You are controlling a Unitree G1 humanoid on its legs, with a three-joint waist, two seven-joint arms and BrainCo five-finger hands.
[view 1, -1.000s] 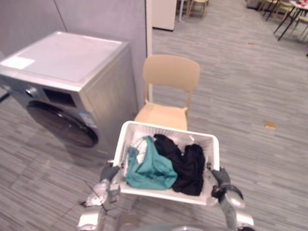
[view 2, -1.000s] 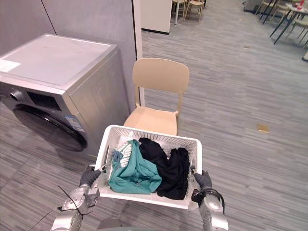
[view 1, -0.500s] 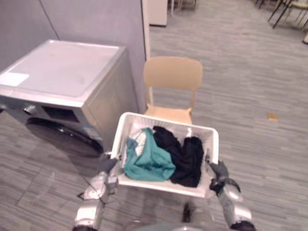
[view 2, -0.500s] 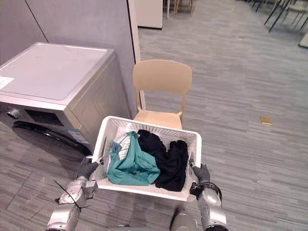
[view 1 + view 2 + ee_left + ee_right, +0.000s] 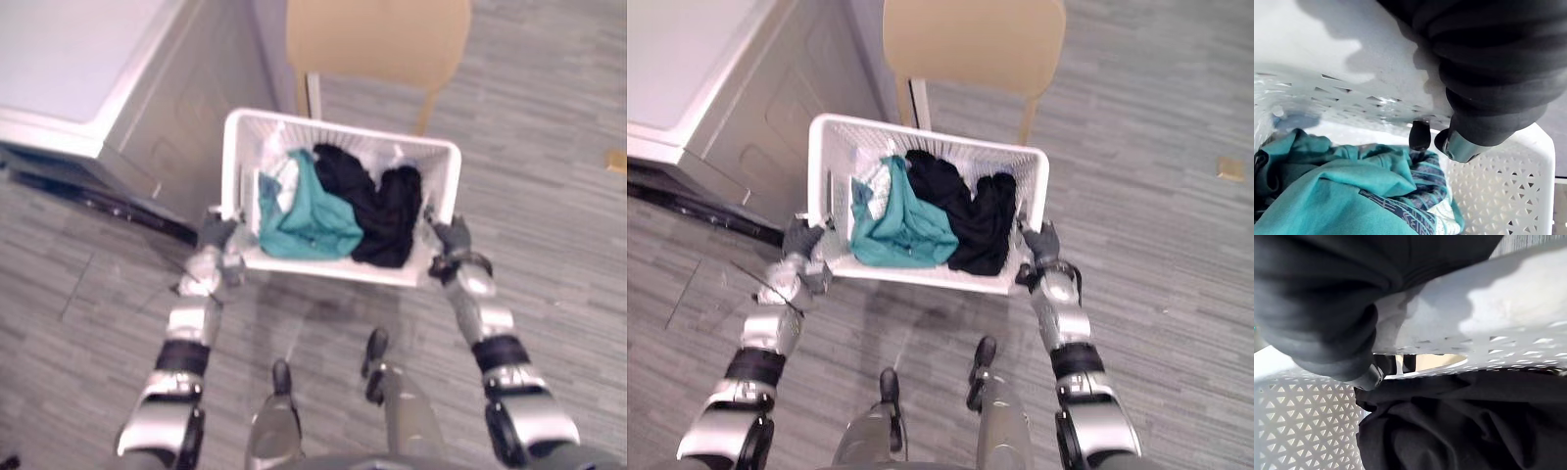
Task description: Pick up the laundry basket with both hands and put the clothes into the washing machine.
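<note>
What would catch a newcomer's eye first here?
The white laundry basket, gripped between the left hand and right hand, is mid-view with a teal garment and black clothes inside. The grey washing machine stands at its left, a tan chair beyond it.

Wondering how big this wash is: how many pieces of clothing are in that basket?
3 that I can tell apart in the basket: a teal garment on the left, a black heap on the right, a patterned piece under the teal. More may lie hidden.
</note>
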